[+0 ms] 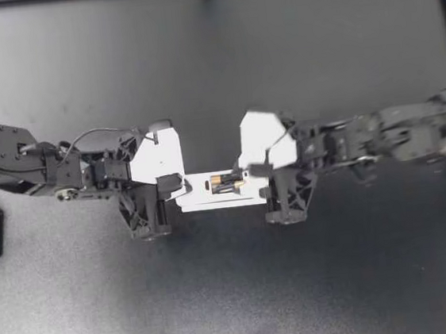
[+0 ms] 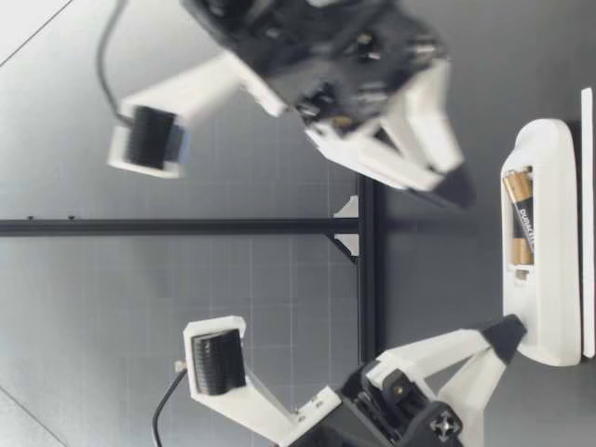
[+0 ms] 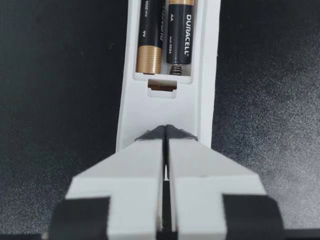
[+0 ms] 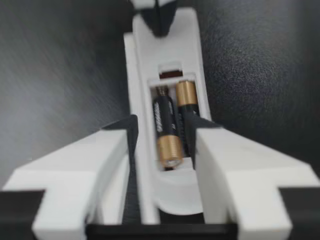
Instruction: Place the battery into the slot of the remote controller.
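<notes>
From above: finds the flat white plastic remote controller (image 1: 198, 199) lying lengthwise between my left gripper (image 1: 179, 189) and my right gripper (image 1: 257, 170), with two black-and-copper cylindrical batteries (image 1: 226, 182) along its axis in the slot (image 1: 210, 183), nearer the right.

At table height: shows the left tip touching the remote's end, the right hovering just above.

Left wrist: shows that gripper closed tight on nothing.

Right wrist: shows the other spread wide, straddling the slot. One battery still sticks up at one end, so probably pressing it in is left.

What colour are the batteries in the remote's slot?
Black with copper-coloured ends. The batteries show best in the left wrist view.
</notes>
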Action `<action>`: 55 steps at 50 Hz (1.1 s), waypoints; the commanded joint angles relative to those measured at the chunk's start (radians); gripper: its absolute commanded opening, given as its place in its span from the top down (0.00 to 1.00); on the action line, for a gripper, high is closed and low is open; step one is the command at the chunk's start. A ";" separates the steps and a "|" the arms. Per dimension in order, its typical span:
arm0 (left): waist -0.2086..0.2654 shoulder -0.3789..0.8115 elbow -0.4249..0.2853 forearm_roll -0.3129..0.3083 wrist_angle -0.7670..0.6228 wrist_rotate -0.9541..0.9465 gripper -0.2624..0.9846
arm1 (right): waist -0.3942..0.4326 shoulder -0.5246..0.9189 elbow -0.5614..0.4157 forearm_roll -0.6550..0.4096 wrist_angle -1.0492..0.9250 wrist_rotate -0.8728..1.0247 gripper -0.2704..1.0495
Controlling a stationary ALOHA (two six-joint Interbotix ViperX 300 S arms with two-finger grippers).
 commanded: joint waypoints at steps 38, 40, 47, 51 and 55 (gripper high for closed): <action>-0.006 -0.015 -0.011 0.000 0.000 -0.005 0.92 | -0.011 -0.086 0.101 0.147 -0.028 0.983 0.91; -0.005 -0.015 -0.011 -0.002 -0.002 -0.005 0.92 | -0.011 -0.075 0.103 0.147 -0.037 1.005 0.91; -0.006 -0.011 -0.014 -0.002 -0.002 -0.006 0.92 | -0.011 -0.035 0.101 0.144 -0.086 1.042 0.91; -0.006 -0.009 -0.011 -0.002 -0.002 -0.006 0.92 | -0.011 -0.017 0.098 0.146 -0.103 1.042 0.91; -0.006 -0.011 -0.011 0.000 0.000 -0.005 0.92 | -0.011 -0.008 0.091 0.144 -0.114 1.040 0.91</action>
